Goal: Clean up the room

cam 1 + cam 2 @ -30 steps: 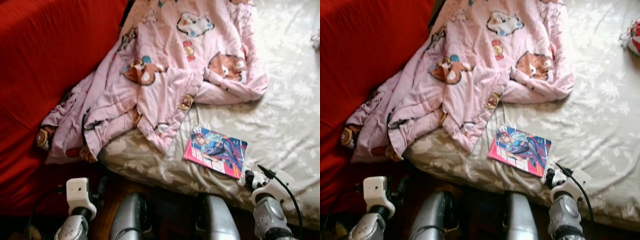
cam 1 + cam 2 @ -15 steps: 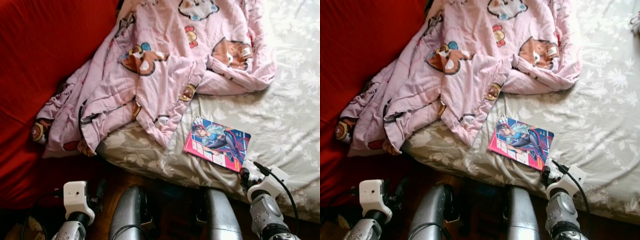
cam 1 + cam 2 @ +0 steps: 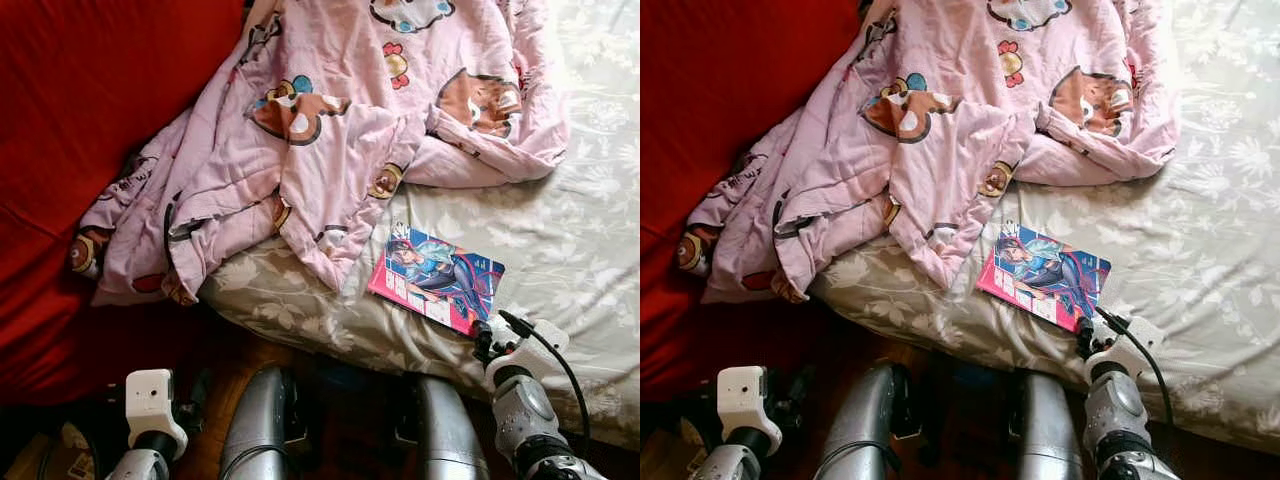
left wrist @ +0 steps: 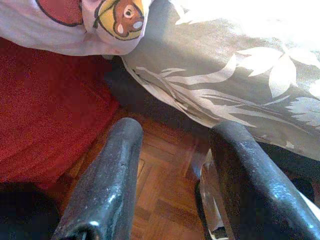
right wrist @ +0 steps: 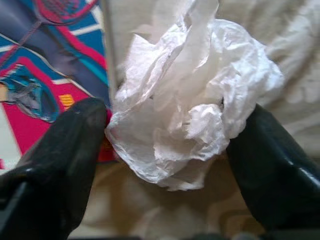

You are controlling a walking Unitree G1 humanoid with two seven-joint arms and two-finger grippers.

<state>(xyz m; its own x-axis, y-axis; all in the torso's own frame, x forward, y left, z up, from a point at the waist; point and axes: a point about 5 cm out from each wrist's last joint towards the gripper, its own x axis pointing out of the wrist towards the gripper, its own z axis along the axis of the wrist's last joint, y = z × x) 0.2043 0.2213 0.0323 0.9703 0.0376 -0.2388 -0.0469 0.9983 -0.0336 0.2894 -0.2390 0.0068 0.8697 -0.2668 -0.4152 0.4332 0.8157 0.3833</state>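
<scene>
A crumpled white tissue (image 5: pixel 185 105) lies on the floral bed sheet (image 3: pixel 570 240), right beside the near corner of a pink and blue comic book (image 3: pixel 436 276). My right gripper (image 5: pixel 175 112) is open around the tissue, with one black finger (image 5: pixel 65 150) against each side of it. In the left eye view the right gripper (image 3: pixel 492 338) is at the bed's front edge. My left gripper (image 4: pixel 177 130) hangs low by the bed's side over the wooden floor (image 4: pixel 165 190), open with nothing between its fingers.
A rumpled pink cartoon blanket (image 3: pixel 330 130) covers the bed's far left part and hangs over its edge. A red fabric surface (image 3: pixel 90 120) rises on the left. My silver legs (image 3: pixel 262 425) stand against the bed's front.
The whole picture has shifted a little, so the camera moved. My right gripper stays at the comic book's near corner with the tissue between its fingers. The left arm sits lower in the picture.
</scene>
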